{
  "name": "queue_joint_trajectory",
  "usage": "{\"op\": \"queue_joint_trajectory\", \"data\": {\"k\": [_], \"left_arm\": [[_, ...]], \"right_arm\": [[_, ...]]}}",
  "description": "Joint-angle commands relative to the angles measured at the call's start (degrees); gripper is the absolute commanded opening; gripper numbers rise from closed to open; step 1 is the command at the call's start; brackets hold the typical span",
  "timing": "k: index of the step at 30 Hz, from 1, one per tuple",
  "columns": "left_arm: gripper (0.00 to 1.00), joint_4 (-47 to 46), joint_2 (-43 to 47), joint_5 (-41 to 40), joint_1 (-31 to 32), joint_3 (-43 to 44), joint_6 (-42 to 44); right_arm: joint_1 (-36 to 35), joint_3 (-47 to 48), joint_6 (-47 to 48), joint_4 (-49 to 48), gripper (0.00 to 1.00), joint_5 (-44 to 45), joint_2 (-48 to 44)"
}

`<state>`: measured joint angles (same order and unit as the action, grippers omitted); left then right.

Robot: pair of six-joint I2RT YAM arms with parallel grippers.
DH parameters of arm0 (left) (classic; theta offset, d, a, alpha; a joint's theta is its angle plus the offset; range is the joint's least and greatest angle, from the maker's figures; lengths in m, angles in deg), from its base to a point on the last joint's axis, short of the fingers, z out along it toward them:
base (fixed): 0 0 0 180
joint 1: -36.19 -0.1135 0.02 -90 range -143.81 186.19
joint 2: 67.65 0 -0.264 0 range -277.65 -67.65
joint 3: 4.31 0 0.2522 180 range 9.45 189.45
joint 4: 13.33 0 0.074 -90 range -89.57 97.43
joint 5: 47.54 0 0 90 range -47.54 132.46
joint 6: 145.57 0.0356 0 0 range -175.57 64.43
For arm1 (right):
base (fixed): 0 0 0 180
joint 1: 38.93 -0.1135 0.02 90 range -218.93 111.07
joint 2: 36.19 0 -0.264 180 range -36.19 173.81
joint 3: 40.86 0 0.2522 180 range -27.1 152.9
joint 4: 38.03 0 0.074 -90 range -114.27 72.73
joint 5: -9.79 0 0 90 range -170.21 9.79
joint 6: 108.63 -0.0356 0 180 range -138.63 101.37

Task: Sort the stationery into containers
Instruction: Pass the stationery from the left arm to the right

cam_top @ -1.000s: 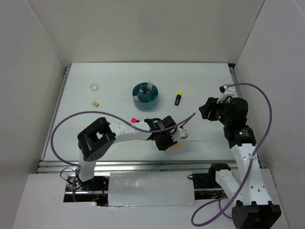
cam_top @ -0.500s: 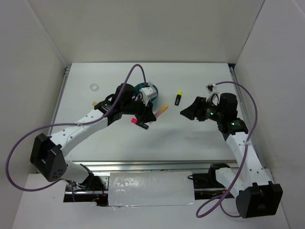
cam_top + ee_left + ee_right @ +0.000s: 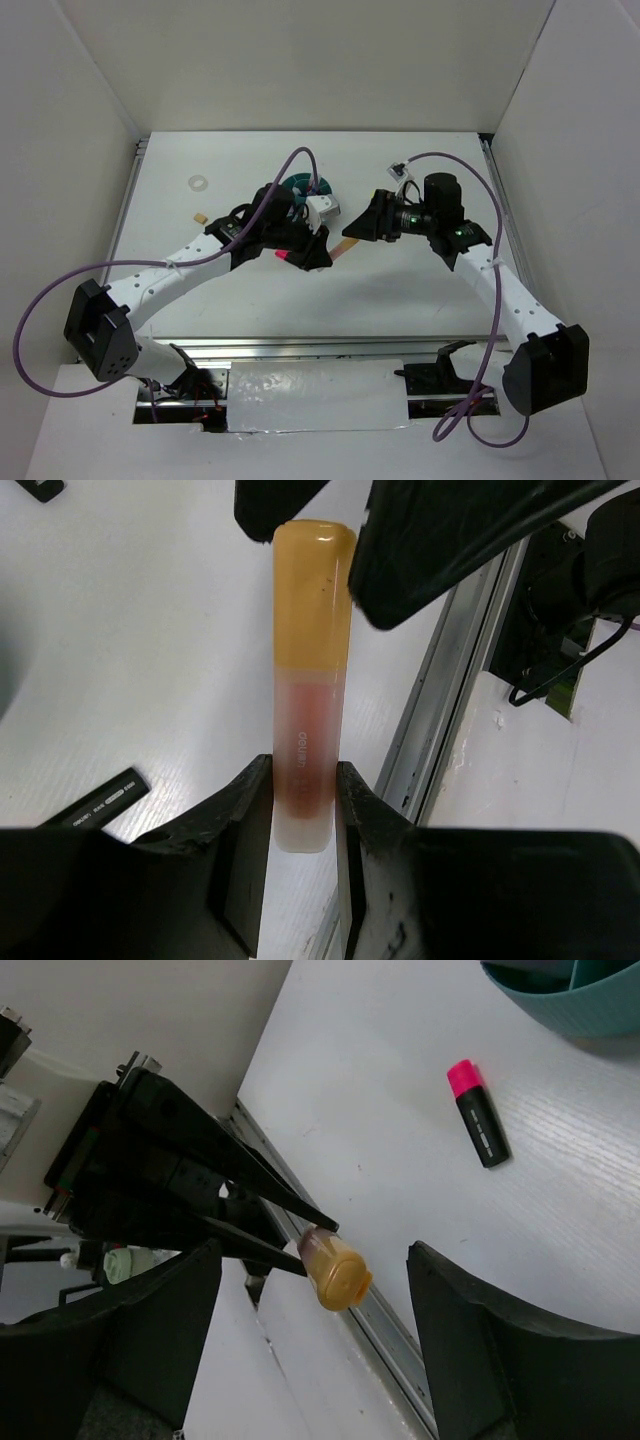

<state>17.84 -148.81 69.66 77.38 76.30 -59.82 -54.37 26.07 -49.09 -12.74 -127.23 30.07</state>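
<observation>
The orange stick [image 3: 310, 670] juts straight ahead of the left gripper [image 3: 303, 795], which pinches its clear end above the table. The right gripper [image 3: 315, 1360] faces it, jaws wide on either side of the capped tip. The teal organizer [image 3: 298, 183] sits just beyond the left gripper. A pink-capped highlighter [image 3: 477, 1112] lies below it on open tabletop [image 3: 150, 630], with the metal edge rail [image 3: 440, 710] to its left in the right wrist view.

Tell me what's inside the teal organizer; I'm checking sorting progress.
From above, the left arm covers only part of the teal organizer, leaving some contents in view. The right wrist view shows only wall and dividers, no contents.
</observation>
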Motion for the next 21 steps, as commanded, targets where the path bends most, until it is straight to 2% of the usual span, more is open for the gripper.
{"op": "queue_joint_trajectory", "data": {"k": [1,5,7,8,9,13,15,16,17,18,20,21], "left_arm": [[0.09,-0.53,0.48,-0.57,0.38,0.74,1.88],[0.08,-0.36,0.66,-2.06,0.38,0.83,2.31],[0.08,-0.36,0.92,-2.59,0.38,0.91,2.49],[0.07,-0.27,1.01,-2.68,0.38,0.91,2.49],[0.07,-0.18,1.01,-2.94,0.38,0.83,2.49],[0.07,-0.1,1.27,-3.91,0.47,0.56,2.67],[0.1,-0.18,1.62,-4.7,0.47,0.39,2.76],[0.15,-0.27,1.62,-5.83,0.47,0.3,2.5],[0.4,-0.18,1.62,-6.63,0.47,0.3,2.41],[0.51,-0.1,1.8,-7.94,0.47,0.3,1.97],[0.86,0.78,2.5,-12.32,0.3,0.56,0.74],[0.99,1.13,2.94,-13.83,-0.05,0.65,-0.13]], "right_arm": [[-1.08,0.54,-1.09,-2.48,0.79,-0.52,1.33],[-0.82,-0.78,-1.62,-1.69,0.75,-1.05,2.99],[-0.56,-1.05,-1.62,-1.51,0.69,-1.31,3.26],[-0.47,-1.13,-1.8,-1.86,0.64,-1.66,3.35],[-0.21,-1.14,-1.89,-2.21,0.53,-1.84,3.44],[-0.2,-0.09,-2.59,-2.83,0.31,-2.63,3.88],[-0.29,0.36,-3.03,-3.18,0.2,-3.16,4.32],[-0.2,0.79,-3.12,-3.35,0.16,-3.68,4.58],[-0.29,1.06,-3.03,-3.36,0.07,-3.6,4.67],[-0.2,1.41,-2.68,-3.18,0.03,-3.43,4.84],[0.15,3.6,-1.37,-2.13,0.0,-2.9,5.46],[0.32,5.87,-0.66,-1.69,0.0,-2.55,6.24]]}}
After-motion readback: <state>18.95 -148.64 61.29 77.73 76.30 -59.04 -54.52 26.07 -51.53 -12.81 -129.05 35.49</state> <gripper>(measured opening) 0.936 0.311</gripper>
